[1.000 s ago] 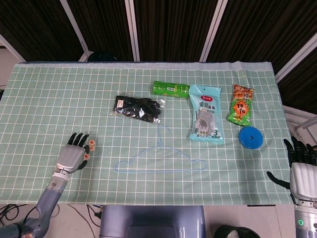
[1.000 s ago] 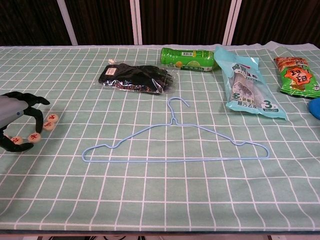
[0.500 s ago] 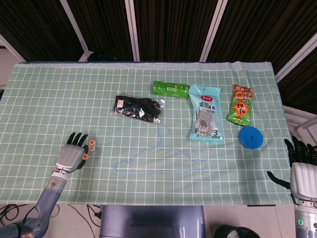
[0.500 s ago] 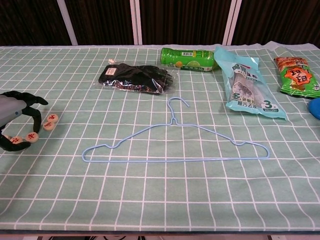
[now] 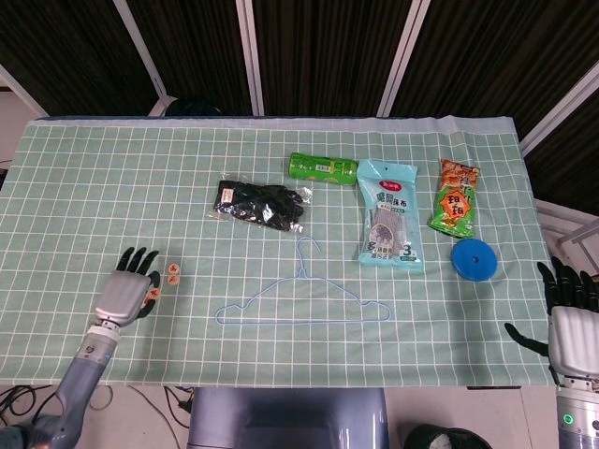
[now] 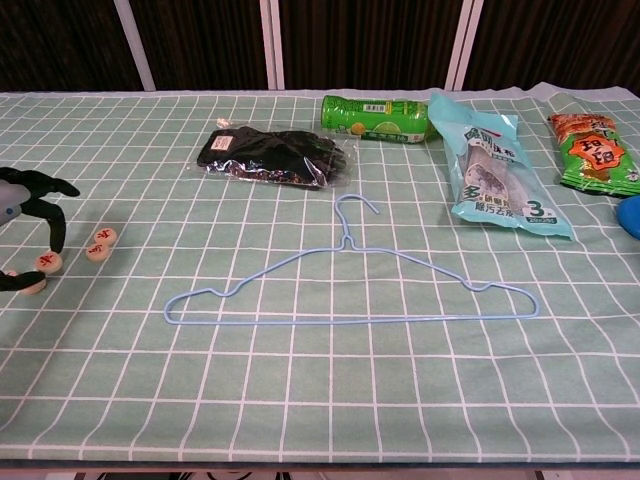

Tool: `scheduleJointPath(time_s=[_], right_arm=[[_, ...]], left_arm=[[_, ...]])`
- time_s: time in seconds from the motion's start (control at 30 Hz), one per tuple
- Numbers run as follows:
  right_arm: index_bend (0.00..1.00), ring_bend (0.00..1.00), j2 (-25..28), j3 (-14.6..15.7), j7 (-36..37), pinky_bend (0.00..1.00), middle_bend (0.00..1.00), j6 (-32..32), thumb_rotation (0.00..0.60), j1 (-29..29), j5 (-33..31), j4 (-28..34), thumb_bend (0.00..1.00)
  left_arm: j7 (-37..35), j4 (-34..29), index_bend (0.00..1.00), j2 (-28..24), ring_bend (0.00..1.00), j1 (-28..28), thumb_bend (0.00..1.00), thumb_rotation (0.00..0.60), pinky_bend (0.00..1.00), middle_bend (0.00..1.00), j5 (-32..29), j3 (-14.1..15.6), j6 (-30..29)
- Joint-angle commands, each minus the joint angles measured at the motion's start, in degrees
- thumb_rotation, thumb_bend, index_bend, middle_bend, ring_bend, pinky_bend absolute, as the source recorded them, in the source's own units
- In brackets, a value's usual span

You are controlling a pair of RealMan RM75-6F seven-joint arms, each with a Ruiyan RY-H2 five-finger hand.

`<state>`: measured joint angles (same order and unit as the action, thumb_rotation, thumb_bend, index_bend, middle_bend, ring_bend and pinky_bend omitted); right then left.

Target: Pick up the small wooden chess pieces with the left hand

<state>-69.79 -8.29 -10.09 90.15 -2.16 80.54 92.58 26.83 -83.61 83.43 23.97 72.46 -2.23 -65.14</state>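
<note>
Four small wooden chess pieces (image 6: 100,243) sit at the near-left of the green checked tablecloth (image 5: 187,178), round discs with red characters on top, and the left hand (image 5: 124,294) is right down among them. From the chest view two discs lie free on the cloth just right of the fingertips (image 6: 58,232), a third is pressed between a curled black finger and the thumb, and a fourth peeks out low at the frame edge against the thumb, so that hand is curled in with a pinch on at least one piece. The head view shows the same hand palm-down, its black fingers pointing up the table, with two discs just beside them on the right. Over at the far right edge the right hand (image 5: 568,316) hangs off the table's side, fingers spread upward, thumb out, nothing in it. Mid-table lies a light blue wire hanger (image 6: 345,280), hook pointing away from the robot. Beyond it, a packet of black gloves (image 6: 272,156), a green cylindrical can (image 6: 376,118) on its side, a pale blue pouch (image 6: 492,175) and an orange and green snack bag (image 6: 596,150) run in a row, with a blue disc (image 5: 473,259) near the snack bag's lower end.
</note>
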Motion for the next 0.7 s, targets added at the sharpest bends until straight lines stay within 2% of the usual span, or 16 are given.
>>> scheduleJointPath(time_s=[0.03,0.3,0.7], right_arm=[[0.09,0.06,0.01,-0.01,-0.01,0.00,0.03,0.02,0.600,0.01,-0.02,0.02,0.20],[0.09,0.05,-0.04,0.00,-0.26,0.00,0.03,0.03,0.600,0.02,-0.05,0.17,0.21],[0.09,0.06,-0.06,-0.02,-0.53,0.00,0.03,0.02,0.600,0.05,-0.22,0.29,0.21]], left_arm=[[-0.83,-0.35,0.51,-1.24,0.00,-0.68,0.30,0.600,0.02,0.09,0.37,0.59,-0.47],[-4.15,2.56,0.51,-3.62,0.00,-2.30,0.30,0.600,0.02,0.10,0.07,1.78,-0.16],[-7.91,6.45,0.52,-2.78,0.00,-2.42,0.30,0.600,0.02,0.10,1.52,1.83,0.56]])
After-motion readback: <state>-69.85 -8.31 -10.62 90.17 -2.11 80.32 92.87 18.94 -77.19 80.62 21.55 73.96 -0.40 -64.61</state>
